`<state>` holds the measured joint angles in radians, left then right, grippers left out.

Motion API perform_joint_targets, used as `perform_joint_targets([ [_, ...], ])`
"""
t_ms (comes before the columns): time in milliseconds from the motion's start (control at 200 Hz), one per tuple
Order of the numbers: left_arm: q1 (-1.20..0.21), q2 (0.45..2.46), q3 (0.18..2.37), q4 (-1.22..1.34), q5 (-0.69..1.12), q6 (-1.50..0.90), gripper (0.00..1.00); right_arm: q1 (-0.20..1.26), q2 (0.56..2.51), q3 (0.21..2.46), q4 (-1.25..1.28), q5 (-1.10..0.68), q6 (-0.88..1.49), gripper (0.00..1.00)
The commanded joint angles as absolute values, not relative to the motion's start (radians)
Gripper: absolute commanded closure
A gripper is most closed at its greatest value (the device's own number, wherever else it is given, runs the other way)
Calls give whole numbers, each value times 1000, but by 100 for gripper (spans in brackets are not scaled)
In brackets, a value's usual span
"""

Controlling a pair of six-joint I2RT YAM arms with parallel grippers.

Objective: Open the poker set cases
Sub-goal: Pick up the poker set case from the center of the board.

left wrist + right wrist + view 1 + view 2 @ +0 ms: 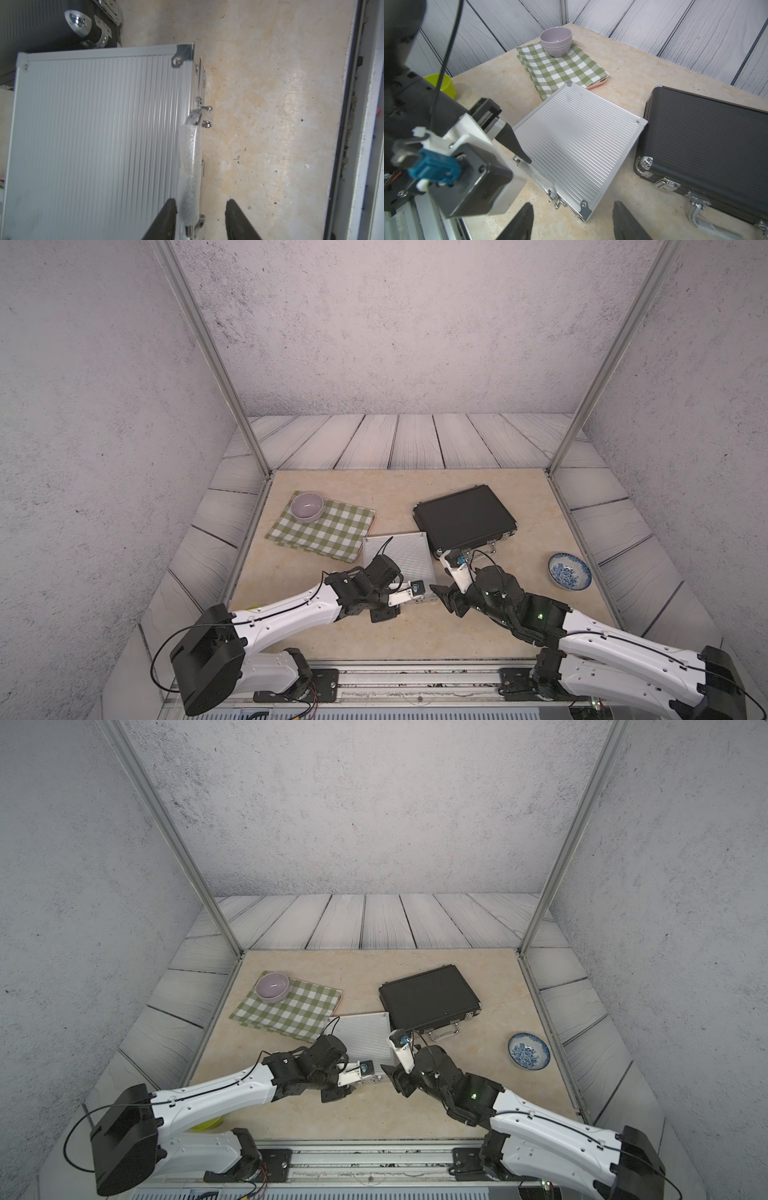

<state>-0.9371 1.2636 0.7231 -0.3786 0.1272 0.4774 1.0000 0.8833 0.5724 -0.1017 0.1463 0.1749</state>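
Ribbed silver aluminium, lid down flat: the smaller case lies low in the middle of the table in both top views, closed. Its handle, wrapped in cloudy film, runs along the edge nearest my bases. My left gripper straddles that handle with its jaws apart. One finger is right against the wrapping on the lid side and the other is clear of it over bare table, so I am clamped on nothing. My right gripper hangs open and empty above the near corner of the same case.

Up and to the right, just beside the silver one's far corner, sits the black case, also shut. A chrome latch on it looks fastened and its handle lies flat.

I judge the job barely started: no lid is raised on either case. Whether the silver latches are released I cannot tell.

Further out, a green checked cloth carries a lilac bowl at upper left, and a blue-and-white bowl stands at right.
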Motion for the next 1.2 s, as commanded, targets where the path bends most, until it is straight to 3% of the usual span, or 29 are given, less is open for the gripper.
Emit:
perform_joint_targets([
  [0,-946,1281,735,-391,130,472,61,997,858,556,-78,179,163,37],
  [215,-951,1269,726,-412,148,464,67,997,867,558,-77,182,161,37],
  [611,-957,1325,732,-361,2,471,66,997,879,561,-74,189,158,35],
  [851,-959,1325,727,-356,47,474,79,997,869,557,-73,211,156,35],
  [1196,-1006,1325,721,-415,67,467,76,997,848,551,-84,229,152,34],
])
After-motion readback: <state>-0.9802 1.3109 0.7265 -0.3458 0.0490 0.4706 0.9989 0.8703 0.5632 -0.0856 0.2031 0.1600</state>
